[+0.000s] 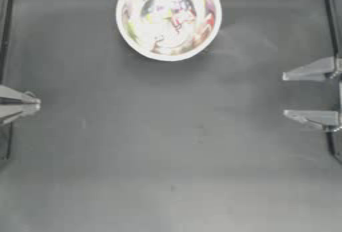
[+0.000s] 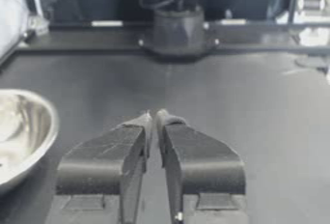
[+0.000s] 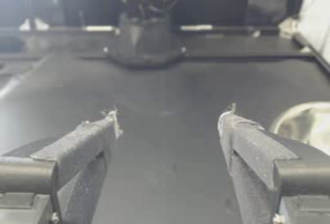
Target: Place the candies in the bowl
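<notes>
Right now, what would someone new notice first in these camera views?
The large shiny metal bowl at the table's far edge, near the middle, with blurred colourful shapes inside that may be candies. The table looks otherwise bare. The left gripper waits shut at the left edge; the right gripper waits wide open at the right.

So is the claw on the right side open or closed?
Open. The right gripper sits at the table's right edge with its two jaws spread far apart, bare dark table between them. It holds nothing.
</notes>
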Controlling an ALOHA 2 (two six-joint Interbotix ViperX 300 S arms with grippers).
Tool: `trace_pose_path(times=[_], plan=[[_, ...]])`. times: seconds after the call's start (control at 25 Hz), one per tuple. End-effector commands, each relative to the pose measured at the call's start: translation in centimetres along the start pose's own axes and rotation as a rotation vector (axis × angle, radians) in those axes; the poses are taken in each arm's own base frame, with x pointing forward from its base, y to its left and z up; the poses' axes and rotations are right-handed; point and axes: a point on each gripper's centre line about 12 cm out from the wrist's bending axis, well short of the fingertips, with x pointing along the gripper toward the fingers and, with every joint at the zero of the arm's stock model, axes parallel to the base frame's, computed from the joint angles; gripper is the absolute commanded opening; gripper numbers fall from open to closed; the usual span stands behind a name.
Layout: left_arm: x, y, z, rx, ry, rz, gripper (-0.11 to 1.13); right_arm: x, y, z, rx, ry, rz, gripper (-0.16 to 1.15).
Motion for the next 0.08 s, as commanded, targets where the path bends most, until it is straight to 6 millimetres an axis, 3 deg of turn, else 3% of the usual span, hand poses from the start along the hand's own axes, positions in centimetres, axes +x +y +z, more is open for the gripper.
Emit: trace_pose_path(times=[0.04,0.08], plan=[[-0.27,-0.02,0.09,-0.006,-0.011,-0.002,0.57,0.04,-0.05,0.45,0.009,-0.015,-0.003,0.94],[-0.4,-0.01,0.05,-0.006,-0.017,-0.001,0.57,0.04,-0.05,0.47,0.011,-0.017,-0.004,0.94]])
